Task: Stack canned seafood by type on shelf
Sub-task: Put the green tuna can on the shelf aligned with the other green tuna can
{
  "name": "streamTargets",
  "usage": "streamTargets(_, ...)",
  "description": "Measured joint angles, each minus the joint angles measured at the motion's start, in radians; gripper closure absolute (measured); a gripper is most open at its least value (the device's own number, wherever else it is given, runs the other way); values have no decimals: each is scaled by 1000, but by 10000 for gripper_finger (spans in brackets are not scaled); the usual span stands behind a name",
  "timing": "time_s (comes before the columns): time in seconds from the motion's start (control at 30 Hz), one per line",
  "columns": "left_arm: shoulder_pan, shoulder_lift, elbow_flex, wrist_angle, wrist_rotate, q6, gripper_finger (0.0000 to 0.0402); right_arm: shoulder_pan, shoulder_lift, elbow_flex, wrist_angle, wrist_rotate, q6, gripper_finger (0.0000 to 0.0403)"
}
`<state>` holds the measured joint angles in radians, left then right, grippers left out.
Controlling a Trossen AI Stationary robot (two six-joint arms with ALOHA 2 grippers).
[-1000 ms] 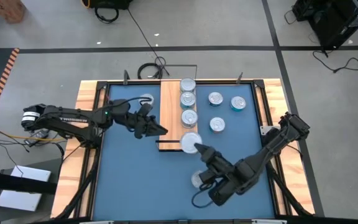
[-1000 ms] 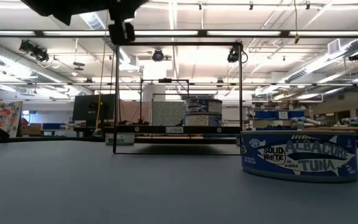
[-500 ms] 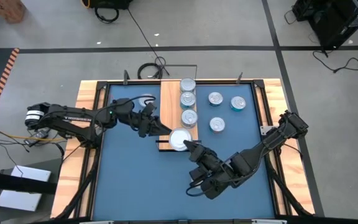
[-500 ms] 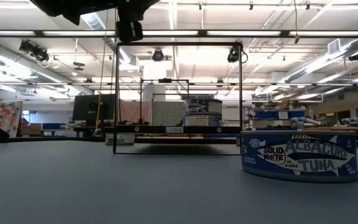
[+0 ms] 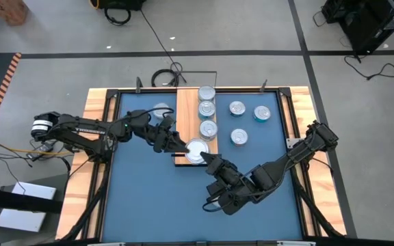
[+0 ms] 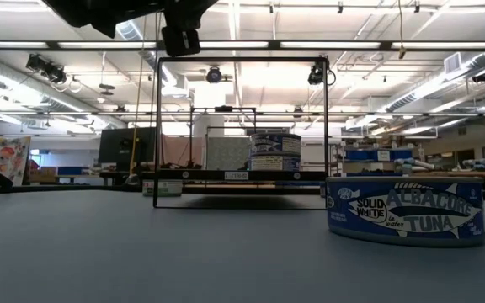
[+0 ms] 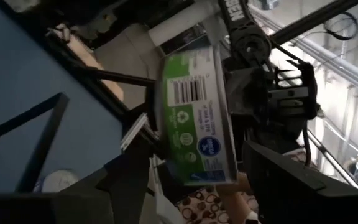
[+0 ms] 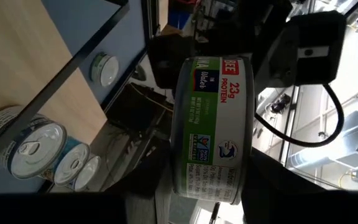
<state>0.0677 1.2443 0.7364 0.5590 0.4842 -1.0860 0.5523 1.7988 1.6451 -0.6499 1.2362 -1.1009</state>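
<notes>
Right pincer now clasps, left [image 5: 180, 145] pincer closes on, green-labelled tin [image 5: 196, 152] over shelf [image 5: 187, 116].

Albacore tuna tin [image 6: 405, 209] on blue table [image 6: 141, 252]

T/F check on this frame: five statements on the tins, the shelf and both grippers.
1. Three tins stand in a row on the shelf. True.
2. The right gripper holds a blue-labelled tin. False: it is a green-labelled tin.
3. The left gripper waits at the table edge. False: it is beside the held tin, at the shelf's near end.
4. The low view's foreground tin reads albacore tuna. True.
5. No tins sit right of the shelf. False: three loose tins do.
</notes>
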Motion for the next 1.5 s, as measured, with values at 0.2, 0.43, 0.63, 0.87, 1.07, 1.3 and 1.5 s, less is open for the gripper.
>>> streamTargets(0.2, -3, 23, 0, 74, 23, -18, 144, -4, 0, 0, 24, 0, -2, 264)
streamTargets(0.43, -2, 25, 0, 74, 31, -25, 163, -4, 0, 0, 28, -12, 0, 264)
streamTargets(0.63, 19, 25, 0, 67, 48, -28, 230, -4, 0, 0, 25, -16, -9, 264)
streamTargets(0.87, 50, 25, -1, 62, 76, -14, 246, -6, 0, 0, 18, -22, -21, 264)
streamTargets(1.07, 78, 25, -1, 76, 82, 30, 251, -7, 0, 0, 45, -30, 62, 210)
streamTargets(1.3, 149, 24, -1, 81, 111, 43, 260, -7, -2, 0, 65, 60, 197, 92)
streamTargets(1.5, 248, 24, -1, 79, 191, 44, 260, -6, -2, 0, 40, 137, 296, 134)
